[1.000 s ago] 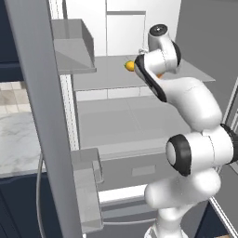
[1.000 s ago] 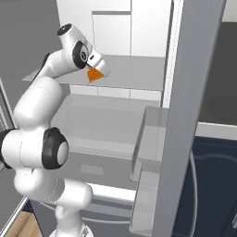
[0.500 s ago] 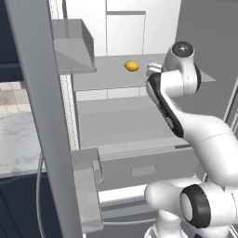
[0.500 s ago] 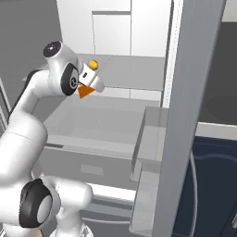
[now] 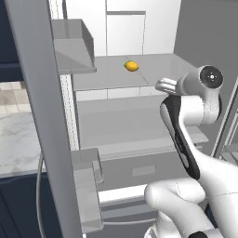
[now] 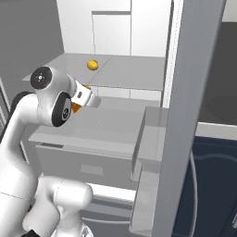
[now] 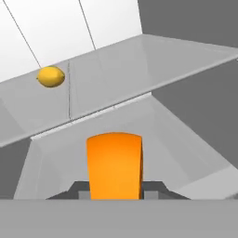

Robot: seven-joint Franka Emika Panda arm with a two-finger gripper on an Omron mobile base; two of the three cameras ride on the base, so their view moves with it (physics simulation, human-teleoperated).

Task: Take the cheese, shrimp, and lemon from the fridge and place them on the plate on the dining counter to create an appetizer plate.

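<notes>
Cheese (image 7: 114, 165) upright in hand (image 7: 116, 188), lemon (image 7: 50, 76) sideways

No legible text, labels, brands, numbers or signs anywhere. Fridge (image 5: 139, 28) walls and shelves: plain, unmarked. Lemon (image 7: 51, 76) and cheese (image 7: 114, 165): bare surfaces, no stickers. Robot arm casing: blank white, no lettering.

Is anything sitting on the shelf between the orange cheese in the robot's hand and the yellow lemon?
No. In the hand view, bare grey shelf stretches between the held cheese and the lemon.
</notes>
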